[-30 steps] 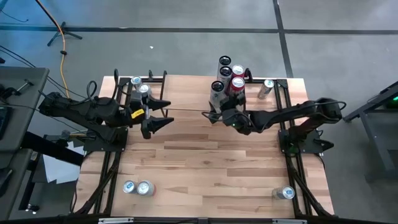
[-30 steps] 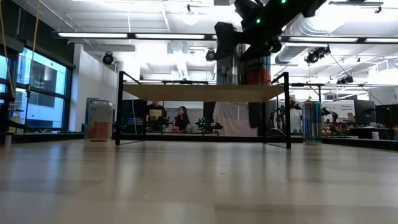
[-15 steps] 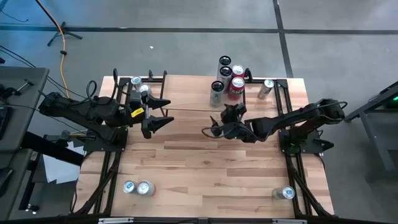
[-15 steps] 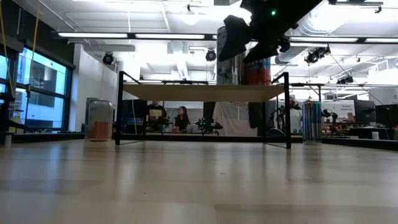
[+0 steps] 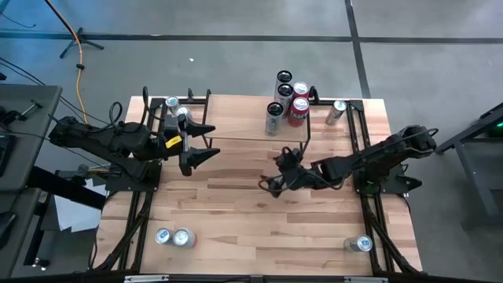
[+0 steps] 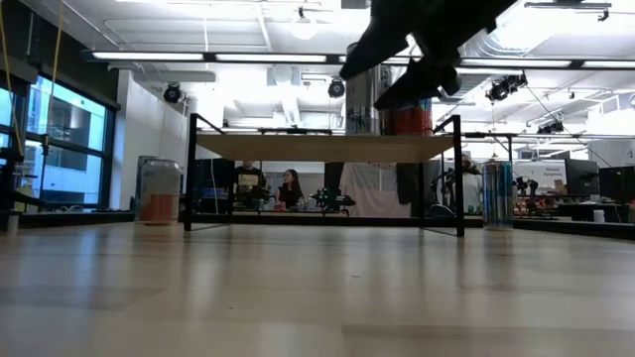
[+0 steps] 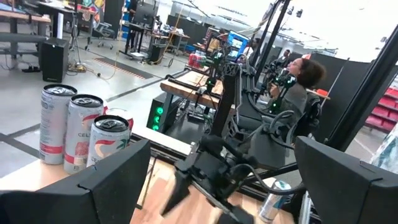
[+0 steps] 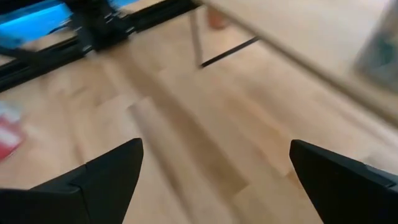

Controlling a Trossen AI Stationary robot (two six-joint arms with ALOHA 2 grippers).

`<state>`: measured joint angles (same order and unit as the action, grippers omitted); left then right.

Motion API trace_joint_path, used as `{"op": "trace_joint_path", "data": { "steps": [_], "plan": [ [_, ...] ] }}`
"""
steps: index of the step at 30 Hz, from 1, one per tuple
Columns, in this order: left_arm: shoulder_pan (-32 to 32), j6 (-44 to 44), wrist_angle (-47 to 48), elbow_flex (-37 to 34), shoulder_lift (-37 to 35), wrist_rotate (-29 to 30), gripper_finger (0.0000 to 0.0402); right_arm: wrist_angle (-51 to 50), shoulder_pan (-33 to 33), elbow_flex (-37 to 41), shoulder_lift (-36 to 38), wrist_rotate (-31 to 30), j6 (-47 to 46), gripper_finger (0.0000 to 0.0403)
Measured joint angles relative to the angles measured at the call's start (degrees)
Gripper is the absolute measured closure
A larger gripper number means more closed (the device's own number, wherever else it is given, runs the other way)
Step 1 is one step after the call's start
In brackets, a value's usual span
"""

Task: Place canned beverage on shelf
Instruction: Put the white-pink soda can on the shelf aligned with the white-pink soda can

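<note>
On the table [image 5: 236,212], the shelf [image 5: 236,118] carries cans [image 5: 287,106]; right hand [image 5: 275,171] spread, empty.

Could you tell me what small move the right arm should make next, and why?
Probably swing the right tool toward the lone silver-topped upright can at the table edge beside that arm. The tool is open and empty, clear of the light wood shelf with black legs, where five cans stand.

grey concrete floor [image 5: 236,67] around the table; white ceiling with strip lights [image 6: 248,57]; tall windows [image 6: 60,149] at one side.
</note>
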<state>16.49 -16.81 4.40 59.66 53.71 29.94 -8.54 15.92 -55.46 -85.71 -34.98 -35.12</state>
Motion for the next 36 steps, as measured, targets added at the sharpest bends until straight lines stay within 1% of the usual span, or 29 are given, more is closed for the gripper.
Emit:
{"op": "trace_joint_path", "data": {
  "steps": [8,12,15,23,26,32,34,36],
  "plan": [
    [0.0,0.62,0.42,0.0,0.0,2.33,0.0041,0.78,0.26,0.0,0.0,14.13,0.46,0.0012],
    [0.0,0.61,0.46,0.0,0.0,2.43,0.0041,3.33,0.26,0.0,0.0,18.32,0.58,0.0012],
    [0.0,0.57,0.49,0.0,0.0,2.44,0.0041,5.99,0.21,0.0,0.0,20.33,0.63,0.0012],
    [0.0,0.45,0.62,0.0,0.46,2.54,0.0041,15.18,0.2,0.01,0.09,21.35,4.63,0.0012],
    [0.0,0.09,0.92,0.03,0.9,2.56,0.0041,16.31,0.2,0.04,1.52,22.22,5.55,0.0012],
    [-0.02,-0.48,5.8,-0.55,2.71,2.54,0.0041,12.57,0.84,0.05,9.32,21.42,9.99,0.0012],
    [-0.02,-0.52,4.56,-3.14,3.4,2.52,0.0041,9.0,1.71,0.04,12.33,20.19,11.46,0.0012],
    [-0.05,-0.57,-0.17,-6.33,4.37,2.35,0.0041,4.48,3.0,0.04,14.91,17.57,11.61,0.0012]
  ]
}}
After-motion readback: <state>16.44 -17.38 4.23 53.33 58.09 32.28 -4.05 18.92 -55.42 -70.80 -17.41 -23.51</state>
